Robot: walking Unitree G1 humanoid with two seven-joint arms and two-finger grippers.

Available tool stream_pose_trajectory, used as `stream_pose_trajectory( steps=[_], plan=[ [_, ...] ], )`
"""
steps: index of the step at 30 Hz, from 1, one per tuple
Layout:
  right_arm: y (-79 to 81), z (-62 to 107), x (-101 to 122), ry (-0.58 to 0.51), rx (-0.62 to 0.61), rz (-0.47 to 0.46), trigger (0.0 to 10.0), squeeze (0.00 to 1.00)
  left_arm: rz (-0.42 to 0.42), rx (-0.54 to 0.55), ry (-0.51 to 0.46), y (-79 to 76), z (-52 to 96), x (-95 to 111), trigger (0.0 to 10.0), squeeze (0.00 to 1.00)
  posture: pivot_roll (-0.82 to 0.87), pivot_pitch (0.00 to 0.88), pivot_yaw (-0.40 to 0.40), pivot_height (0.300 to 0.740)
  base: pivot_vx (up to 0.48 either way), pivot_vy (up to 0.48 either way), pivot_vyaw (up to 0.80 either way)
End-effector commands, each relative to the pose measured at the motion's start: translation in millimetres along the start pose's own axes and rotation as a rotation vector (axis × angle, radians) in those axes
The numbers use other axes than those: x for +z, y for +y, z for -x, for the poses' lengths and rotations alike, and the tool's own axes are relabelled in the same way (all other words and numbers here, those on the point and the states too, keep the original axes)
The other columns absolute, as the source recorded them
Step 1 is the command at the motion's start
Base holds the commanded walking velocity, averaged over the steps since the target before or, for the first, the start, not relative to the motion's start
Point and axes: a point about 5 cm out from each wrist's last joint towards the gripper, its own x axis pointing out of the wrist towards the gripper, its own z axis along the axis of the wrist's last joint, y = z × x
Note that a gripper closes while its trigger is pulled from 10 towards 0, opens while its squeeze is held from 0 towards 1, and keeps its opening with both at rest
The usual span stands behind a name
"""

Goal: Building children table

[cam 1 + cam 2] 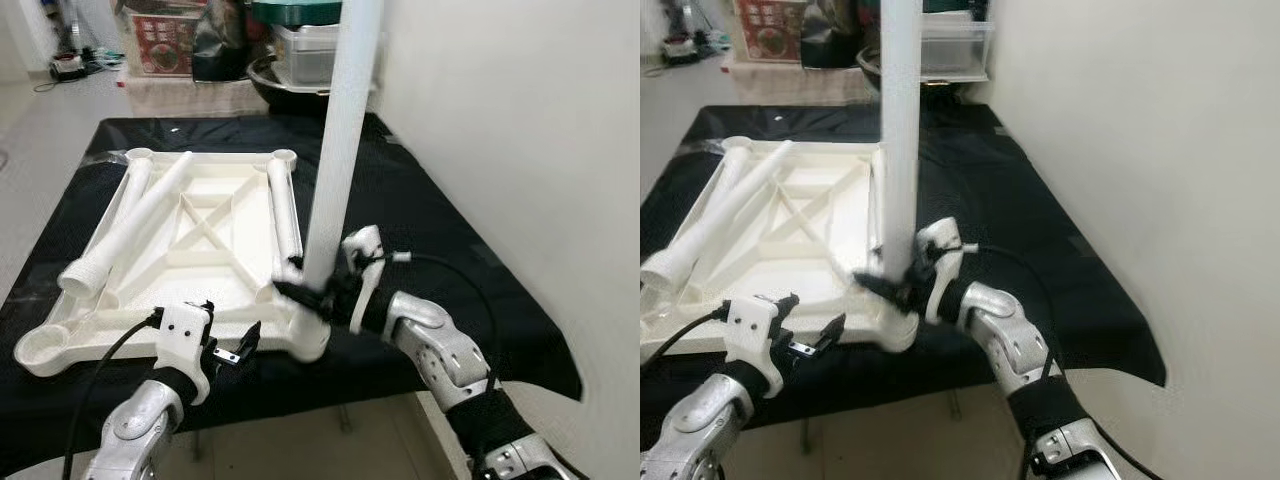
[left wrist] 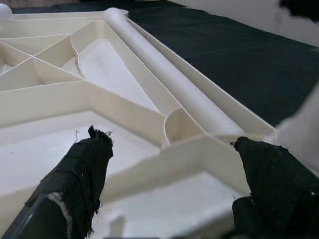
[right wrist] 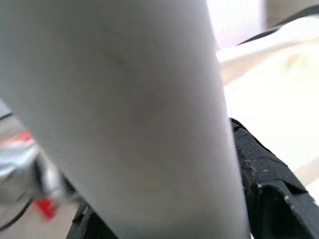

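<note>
Head views: our right gripper [image 1: 305,297] clamps the upright white plastic table leg [image 1: 340,140] at the upturned white ribbed tabletop's [image 1: 200,240] near corner, on the black cloth [image 1: 440,220]; left wrist view: our left gripper [image 2: 169,194] gaping, empty, beside the tabletop's near edge.

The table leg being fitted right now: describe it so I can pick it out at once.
On the black-covered table lies the upturned white tabletop. At its near right corner, the right gripper clamps one white leg. It alone stands upright; the other legs lie flat on the tabletop.
</note>
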Motion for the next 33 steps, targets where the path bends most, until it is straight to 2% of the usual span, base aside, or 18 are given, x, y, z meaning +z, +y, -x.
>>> stream_pose_trajectory(
  steps=[1, 2, 5, 6, 8, 10, 11, 14, 16, 17, 22, 23, 25, 26, 27, 30, 32, 33],
  plan=[
    [6.4, -1.6, -10.7, 0.027, 0.046, -0.028, 0.7, 0.00, 0.014, 0.001, 0.008, -0.6, 0.4, -3.6, 10.0, 0.00, 0.16, 0.000, -0.143, 0.740, 0.000, 0.000, 0.00],
    [5.0, -2.3, -11.5, 0.022, 0.032, -0.029, 0.0, 0.00, 0.015, 0.002, 0.008, -0.6, 0.5, -3.5, 10.0, 0.00, 0.16, 0.000, -0.143, 0.740, 0.000, 0.000, 0.00],
    [-1.0, -3.9, -13.1, 0.023, -0.027, -0.010, 0.0, 0.00, 0.015, 0.002, 0.007, -0.7, 0.7, -3.4, 10.0, 0.00, 0.16, 0.000, -0.142, 0.740, 0.000, 0.000, 0.00],
    [-49.0, 3.9, -23.0, 0.068, -0.609, -0.062, 0.0, 0.00, 0.016, 0.002, 0.008, -0.7, 1.2, -3.5, 10.0, 0.00, 0.15, 0.000, -0.139, 0.740, 0.000, 0.000, 0.00],
    [-49.0, 3.9, -23.0, 0.068, -0.609, -0.062, 0.0, 0.00, 0.016, 0.002, 0.008, -0.7, 1.2, -3.5, 10.0, 0.00, 0.15, 0.000, -0.139, 0.740, 0.000, 0.000, 0.00],
    [-73.4, 28.3, -35.8, 0.123, -1.049, -0.134, 0.0, 0.00, 0.016, 0.000, 0.010, -0.8, 1.0, -3.7, 10.0, 0.00, 0.15, 0.000, -0.139, 0.740, 0.000, 0.000, 0.00],
    [-73.4, 28.3, -35.8, 0.123, -1.049, -0.134, 0.0, 0.00, 0.016, 0.000, 0.010, -0.8, 1.0, -3.7, 10.0, 0.00, 0.15, 0.000, -0.139, 0.740, 0.000, 0.000, 0.00],
    [-75.0, 49.2, -45.8, 0.148, -1.241, -0.160, 0.0, 0.00, 0.016, 0.000, 0.011, -1.0, 0.6, -4.0, 10.0, 0.00, 0.15, 0.000, -0.134, 0.740, 0.000, 0.000, 0.00],
    [-69.9, 42.7, -48.3, 0.184, -1.195, -0.138, 0.0, 0.00, 0.015, 0.000, 0.012, -1.0, 0.5, -4.2, 10.0, 0.00, 0.15, 0.000, -0.133, 0.740, 0.000, 0.000, 0.00],
    [-67.9, 35.9, -46.7, 0.182, -1.144, -0.127, 10.0, 0.00, 0.015, -0.001, 0.013, -0.9, 0.4, -4.2, 10.0, 0.00, 0.15, 0.000, -0.132, 0.740, 0.000, 0.000, 0.00],
    [-62.5, 20.8, -32.1, 0.074, -0.986, -0.100, 10.0, 0.00, 0.015, -0.001, 0.013, -0.9, 0.0, -4.4, 10.0, 0.00, 0.15, 0.000, -0.134, 0.740, 0.000, 0.000, 0.00],
    [-60.6, 15.0, -25.8, 0.020, -0.918, -0.100, 10.0, 1.00, 0.015, -0.001, 0.013, -0.9, -0.1, -4.4, 10.0, 0.00, 0.15, 0.000, -0.134, 0.740, 0.000, 0.000, 0.00],
    [-53.3, 2.4, -14.7, -0.058, -0.739, -0.121, 10.0, 1.00, 0.015, -0.001, 0.012, -0.9, -0.2, -4.4, 10.0, 0.00, 0.15, 0.000, -0.135, 0.740, 0.000, 0.000, 0.00],
    [-53.3, 2.4, -14.7, -0.058, -0.739, -0.121, 10.0, 1.00, 0.015, -0.001, 0.012, -0.9, -0.2, -4.4, 10.0, 0.00, 0.15, 0.000, -0.135, 0.740, 0.000, 0.000, 0.00],
    [-40.4, -6.7, -4.6, -0.081, -0.487, -0.082, 10.0, 0.00, 0.016, 0.000, 0.011, -0.8, 0.2, -4.4, 10.0, 0.00, 0.15, 0.000, -0.134, 0.740, 0.000, 0.000, 0.00],
    [-36.2, -8.3, -2.7, -0.075, -0.413, -0.060, 10.0, 0.00, 0.016, 0.000, 0.011, -0.7, 0.3, -4.5, 10.0, 0.00, 0.15, 0.000, -0.134, 0.740, 0.000, 0.000, 0.00],
    [-10.4, -1.8, -3.0, -0.009, -0.080, -0.002, 10.0, 0.00, 0.018, -0.002, 0.010, -0.7, 0.4, -4.4, 10.0, 0.00, 0.15, 0.000, -0.134, 0.740, 0.000, 0.000, 0.00],
    [-10.4, -1.8, -3.0, -0.009, -0.080, -0.002, 10.0, 0.00, 0.018, -0.002, 0.010, -0.7, 0.4, -4.4, 10.0, 0.00, 0.15, 0.000, -0.134, 0.740, 0.000, 0.000, 0.00]
  ],
)
